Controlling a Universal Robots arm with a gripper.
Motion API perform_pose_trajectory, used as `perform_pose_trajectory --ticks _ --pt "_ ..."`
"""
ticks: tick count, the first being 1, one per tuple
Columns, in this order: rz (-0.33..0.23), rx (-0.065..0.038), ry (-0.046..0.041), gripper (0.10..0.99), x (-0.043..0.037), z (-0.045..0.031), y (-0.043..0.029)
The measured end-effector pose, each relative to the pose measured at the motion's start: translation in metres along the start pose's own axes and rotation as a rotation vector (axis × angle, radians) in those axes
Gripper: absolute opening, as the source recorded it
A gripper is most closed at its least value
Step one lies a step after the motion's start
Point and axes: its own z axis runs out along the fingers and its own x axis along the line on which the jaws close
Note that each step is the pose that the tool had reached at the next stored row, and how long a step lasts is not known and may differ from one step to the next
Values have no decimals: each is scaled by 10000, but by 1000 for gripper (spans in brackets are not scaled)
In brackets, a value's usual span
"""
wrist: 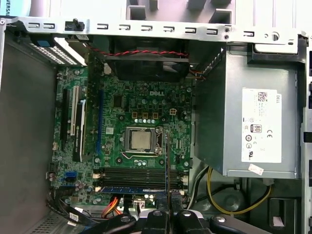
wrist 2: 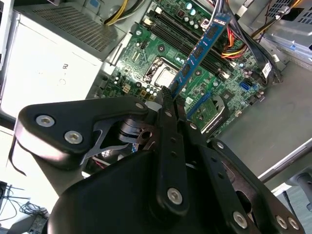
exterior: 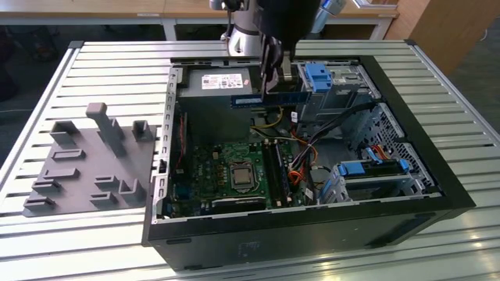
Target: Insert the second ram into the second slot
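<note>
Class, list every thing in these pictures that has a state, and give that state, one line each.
computer case: open, side panel off.
gripper: jaws shut on the second ram.
second ram: held above the motherboard, not in a slot.
other ram stick: seated in its slot.
processor: uncovered, no cooler on it.

The exterior view looks down from far off at the big black metal computer box. Both wrist views look down from close at its flat green circuit board.
</note>
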Motion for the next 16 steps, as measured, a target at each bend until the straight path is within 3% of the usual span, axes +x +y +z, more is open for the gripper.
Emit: perform_pose_trajectory --ticks 16 --pt "1 -1 32 137 107 -2 3"
